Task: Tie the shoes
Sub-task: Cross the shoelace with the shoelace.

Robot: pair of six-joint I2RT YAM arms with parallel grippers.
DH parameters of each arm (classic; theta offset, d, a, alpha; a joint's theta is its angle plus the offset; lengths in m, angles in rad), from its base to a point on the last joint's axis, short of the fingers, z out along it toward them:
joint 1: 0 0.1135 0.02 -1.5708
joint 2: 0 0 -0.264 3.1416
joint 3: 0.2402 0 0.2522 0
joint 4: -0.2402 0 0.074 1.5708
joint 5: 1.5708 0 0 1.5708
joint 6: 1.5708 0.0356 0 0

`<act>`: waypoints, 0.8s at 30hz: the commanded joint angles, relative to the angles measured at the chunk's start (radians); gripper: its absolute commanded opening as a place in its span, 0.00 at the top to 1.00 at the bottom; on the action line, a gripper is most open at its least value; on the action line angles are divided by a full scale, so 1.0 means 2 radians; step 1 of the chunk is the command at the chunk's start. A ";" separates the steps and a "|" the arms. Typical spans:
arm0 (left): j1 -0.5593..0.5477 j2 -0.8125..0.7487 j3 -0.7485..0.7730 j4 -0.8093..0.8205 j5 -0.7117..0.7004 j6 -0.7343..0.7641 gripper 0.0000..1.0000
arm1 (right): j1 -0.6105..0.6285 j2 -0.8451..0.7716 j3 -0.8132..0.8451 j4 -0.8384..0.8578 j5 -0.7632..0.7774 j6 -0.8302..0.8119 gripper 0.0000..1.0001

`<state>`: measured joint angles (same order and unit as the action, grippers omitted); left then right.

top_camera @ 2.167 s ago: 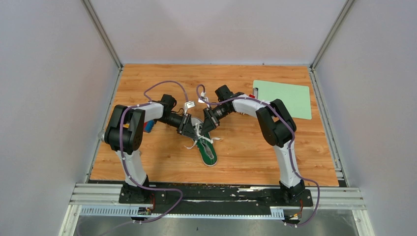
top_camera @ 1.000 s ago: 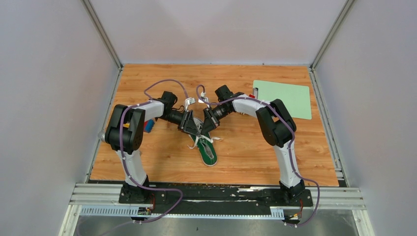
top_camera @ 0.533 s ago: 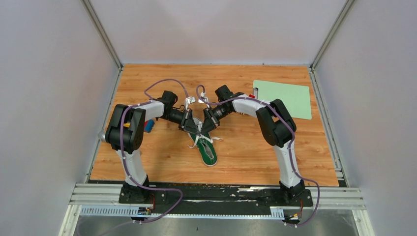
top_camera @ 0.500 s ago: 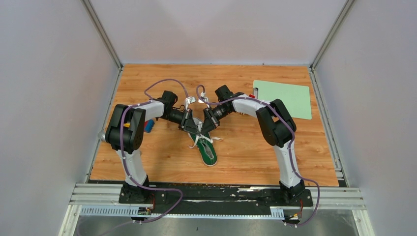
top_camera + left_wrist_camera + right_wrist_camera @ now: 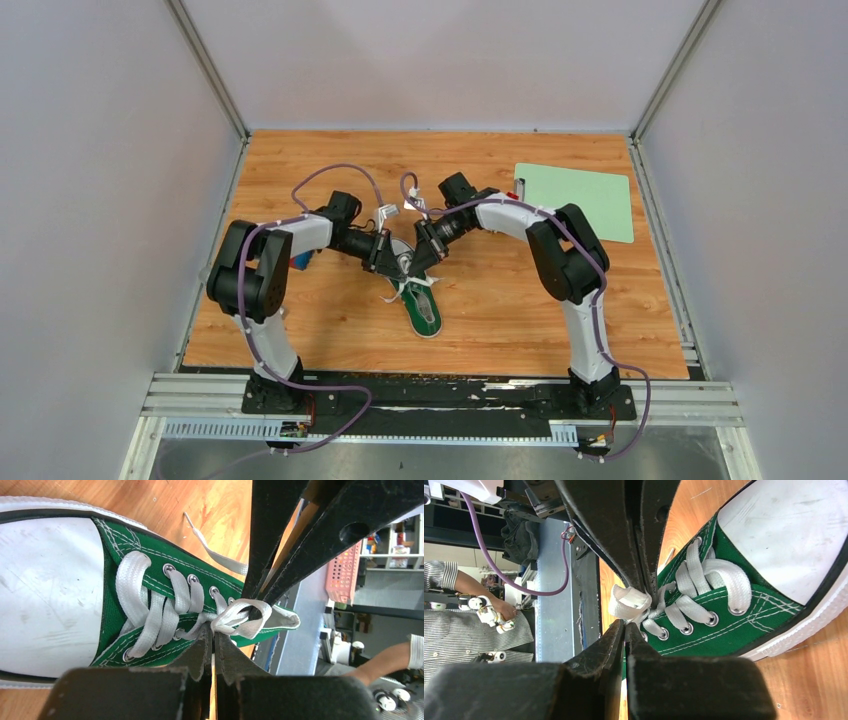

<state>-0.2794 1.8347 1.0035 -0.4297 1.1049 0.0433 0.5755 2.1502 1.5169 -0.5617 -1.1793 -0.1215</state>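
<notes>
Centre of the overhead view: the left gripper (image 5: 393,263), slightly open a second ago, has just clamped shut on the white laces (image 5: 240,622) at the throat of the green sneaker (image 5: 421,303). The right gripper (image 5: 419,259) meets it from the opposite side, its jaws likewise clenched on a loop of lace. With both pincers now gripping, the bow looks ready to be drawn tight, though no finished knot is visible yet. The shoe lies mid-table, heel toward the arm bases and white toe cap away under the two wrists. The wood-grain tabletop (image 5: 520,320) carries a pale green board (image 5: 575,202) at upper right, and plain grey walls (image 5: 430,60) close the cell on three sides.
</notes>
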 commanded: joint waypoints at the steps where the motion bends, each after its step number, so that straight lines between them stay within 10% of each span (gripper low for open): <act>1: -0.007 -0.044 -0.027 0.066 -0.033 -0.033 1.00 | 0.005 -0.027 -0.006 0.008 -0.037 0.011 0.95; 24: -0.018 -0.070 -0.083 0.248 -0.089 -0.149 1.00 | 0.014 -0.023 -0.011 0.011 -0.074 0.041 0.94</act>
<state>-0.3042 1.6760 0.7956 -0.0277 0.9817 -0.2531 0.5877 2.1487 1.4792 -0.5297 -1.2278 -0.0727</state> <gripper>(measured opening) 0.009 0.062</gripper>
